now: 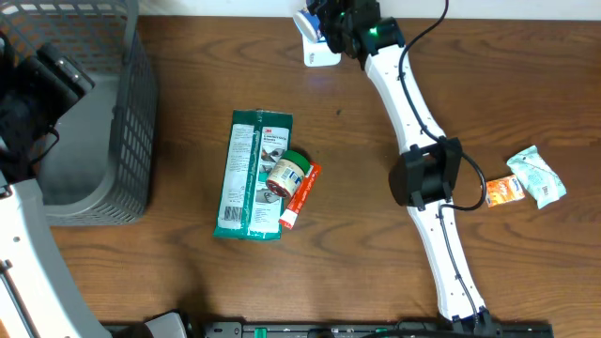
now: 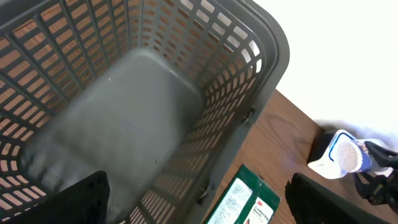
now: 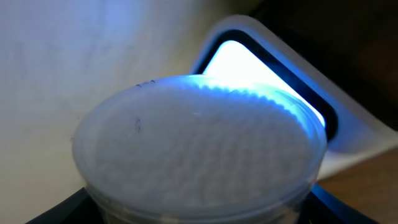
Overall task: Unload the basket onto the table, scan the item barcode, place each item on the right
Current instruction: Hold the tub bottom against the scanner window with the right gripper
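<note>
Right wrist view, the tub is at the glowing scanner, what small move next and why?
Probably roll the tub slightly before the scanner window: its light is on, but only the tub's plain top shows, no barcode.

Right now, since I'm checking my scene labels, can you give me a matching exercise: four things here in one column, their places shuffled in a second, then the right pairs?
Things:
1. grey basket
2. green packet
3. round tub
4. white pouch

Places:
A. far right, beside the orange packet
B. in the right gripper, at the lit scanner
C. far left
D. in the middle, a small jar lying on it

Pairs: 1-C, 2-D, 3-B, 4-A
</note>
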Action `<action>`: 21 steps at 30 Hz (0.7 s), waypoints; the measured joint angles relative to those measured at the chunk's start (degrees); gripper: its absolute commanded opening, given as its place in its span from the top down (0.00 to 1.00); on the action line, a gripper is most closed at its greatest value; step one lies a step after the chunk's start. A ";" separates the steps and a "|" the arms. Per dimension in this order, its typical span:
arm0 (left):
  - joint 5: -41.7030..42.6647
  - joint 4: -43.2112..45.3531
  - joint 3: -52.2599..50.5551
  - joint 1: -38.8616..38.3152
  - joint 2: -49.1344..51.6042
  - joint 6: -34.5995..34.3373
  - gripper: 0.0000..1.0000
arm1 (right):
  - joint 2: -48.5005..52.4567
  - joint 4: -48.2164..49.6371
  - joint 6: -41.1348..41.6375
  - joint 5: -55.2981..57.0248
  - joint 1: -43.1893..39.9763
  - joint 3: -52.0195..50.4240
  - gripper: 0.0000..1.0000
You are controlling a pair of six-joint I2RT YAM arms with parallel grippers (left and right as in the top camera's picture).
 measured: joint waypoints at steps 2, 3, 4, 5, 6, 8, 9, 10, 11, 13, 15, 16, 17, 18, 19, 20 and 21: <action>0.00 0.00 0.00 0.00 0.00 0.00 0.12 | 0.02 -0.33 1.03 1.09 0.46 -0.02 0.70; 0.00 0.00 0.00 0.00 0.02 0.00 0.12 | 0.02 -0.31 1.40 1.53 0.61 -0.02 0.69; 0.00 0.00 0.00 0.00 0.00 0.00 0.12 | 0.02 -0.31 1.75 1.92 0.85 -0.02 0.69; -0.02 0.00 0.00 0.00 0.00 0.00 0.12 | 0.02 -0.28 2.01 2.14 0.94 -0.02 0.69; -0.02 0.00 0.00 0.00 0.00 0.00 0.12 | 0.02 -0.31 2.19 2.32 1.14 -0.02 0.69; 0.00 0.00 0.00 0.00 0.00 0.00 0.12 | 0.02 -0.31 2.51 2.75 1.36 -0.02 0.69; 0.00 0.00 0.00 0.00 0.00 0.00 0.12 | 0.02 -0.35 2.69 2.97 1.36 -0.02 0.68; 0.00 0.00 0.00 0.00 0.00 0.00 0.12 | 0.02 -0.46 2.73 3.06 1.36 -0.02 0.68; -0.02 0.00 0.00 0.00 0.00 0.00 0.12 | 0.02 -0.66 2.78 3.15 1.36 -0.02 0.68; 0.00 0.00 0.00 0.00 0.00 0.00 0.12 | 0.02 -0.96 2.97 3.32 1.36 -0.02 0.67; 0.00 0.00 0.00 0.00 0.00 0.00 0.12 | 0.02 -1.07 3.15 3.45 1.33 -0.02 0.67; 0.00 0.00 0.00 0.00 0.00 0.00 0.12 | 0.02 -1.07 3.17 3.48 1.33 -0.02 0.67; 0.00 0.00 0.00 0.00 0.00 0.00 0.11 | 0.02 -1.05 3.19 3.48 1.33 -0.02 0.67; 0.00 0.00 0.00 0.00 0.00 0.00 0.12 | 0.02 -1.05 3.19 3.48 1.33 -0.02 0.67; 0.00 0.00 0.00 0.00 0.00 0.00 0.12 | 0.02 -1.07 3.26 3.50 1.33 -0.02 0.67; 0.00 0.00 0.00 0.00 0.02 0.00 0.12 | 0.02 -1.07 3.32 3.56 1.33 -0.02 0.67; 0.00 0.00 0.00 0.00 0.00 0.00 0.11 | 0.02 -1.07 3.32 3.65 1.33 -0.02 0.67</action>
